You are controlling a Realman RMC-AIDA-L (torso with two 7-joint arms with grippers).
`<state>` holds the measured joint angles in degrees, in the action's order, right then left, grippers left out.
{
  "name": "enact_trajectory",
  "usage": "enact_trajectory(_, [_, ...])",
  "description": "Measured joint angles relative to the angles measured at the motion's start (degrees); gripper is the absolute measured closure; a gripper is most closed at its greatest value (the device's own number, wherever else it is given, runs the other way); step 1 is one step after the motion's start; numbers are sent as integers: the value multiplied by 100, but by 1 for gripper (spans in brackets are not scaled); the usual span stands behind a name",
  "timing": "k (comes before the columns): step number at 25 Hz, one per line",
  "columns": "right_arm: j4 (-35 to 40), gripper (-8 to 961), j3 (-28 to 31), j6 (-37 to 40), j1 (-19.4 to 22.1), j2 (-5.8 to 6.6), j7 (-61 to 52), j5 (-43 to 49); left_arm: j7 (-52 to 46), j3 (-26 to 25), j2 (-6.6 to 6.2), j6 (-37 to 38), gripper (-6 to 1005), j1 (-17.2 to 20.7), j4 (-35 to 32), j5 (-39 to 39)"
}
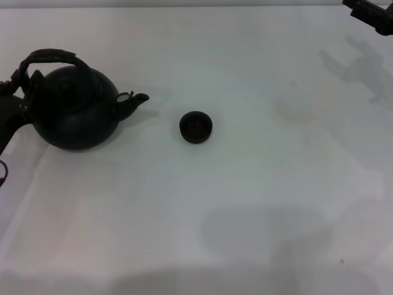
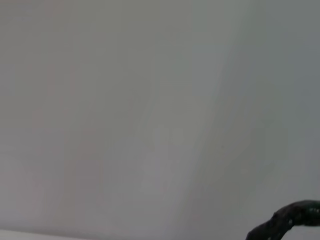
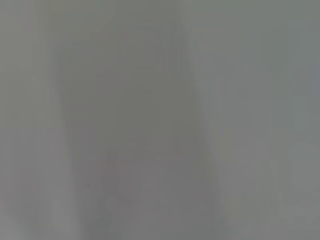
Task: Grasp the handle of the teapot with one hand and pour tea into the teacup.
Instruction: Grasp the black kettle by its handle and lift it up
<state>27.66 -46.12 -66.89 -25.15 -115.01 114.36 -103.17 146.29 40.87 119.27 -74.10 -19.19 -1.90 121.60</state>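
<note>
The large round black teapot (image 1: 75, 109) is at the far left of the white table, its short spout (image 1: 136, 102) pointing right toward the teacup. Its rough arched handle (image 1: 52, 57) loops over the lid, and a piece of the handle (image 2: 290, 220) shows in the left wrist view. My left gripper (image 1: 13, 83) is pressed against the handle's left end at the picture's edge, dark against the dark pot. The tiny black teacup (image 1: 196, 127) stands upright a short way right of the spout. My right gripper (image 1: 370, 13) hangs at the far right corner, away from both.
The white table (image 1: 264, 203) stretches in front of and to the right of the cup. The right wrist view shows only plain grey surface.
</note>
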Motion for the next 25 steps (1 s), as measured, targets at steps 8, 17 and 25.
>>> enact_trajectory(8, [-21,95,7,50,-31,-1,154,-84,6,-10,10,50,656,-58,55,119])
enact_trajectory(17, [-99,95,-6,223,-77,-24,214,-99,-19,-8,27,54,720,-65,223,296])
enact_trajectory(25, [-138,96,-51,245,-95,-22,217,-99,-22,-6,22,60,819,-121,228,303])
